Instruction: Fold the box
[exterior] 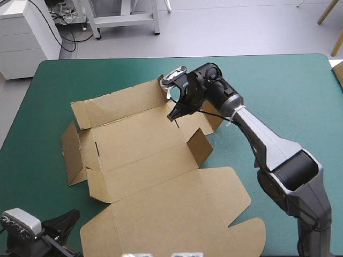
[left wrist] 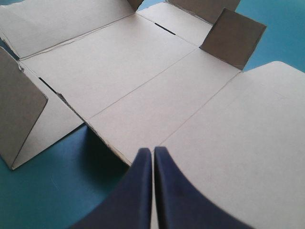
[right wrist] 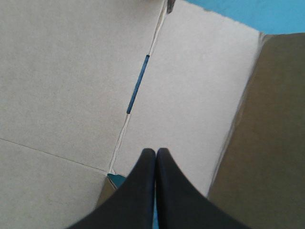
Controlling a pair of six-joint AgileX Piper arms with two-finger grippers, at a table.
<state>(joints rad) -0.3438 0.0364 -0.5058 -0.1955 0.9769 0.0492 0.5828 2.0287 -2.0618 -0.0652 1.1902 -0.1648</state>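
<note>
The brown box (exterior: 144,155) lies mid-table, barely begun; its far wall (exterior: 120,101) leans up and a right side flap (exterior: 199,145) stands, but nothing looks tucked and the lid (exterior: 177,214) lies flat; my right gripper (exterior: 175,115), fingers pressed together, points down at the far right corner; my left gripper (left wrist: 153,151), likewise closed and empty, hangs by the near left edge.

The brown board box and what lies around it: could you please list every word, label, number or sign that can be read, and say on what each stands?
None: no text can be read in any view.
The box, a cut sheet of brown board, is plain: only creases and slots.
The teal-green table cover bears no marks.
The black-fingered left gripper and right gripper show no label.
</note>
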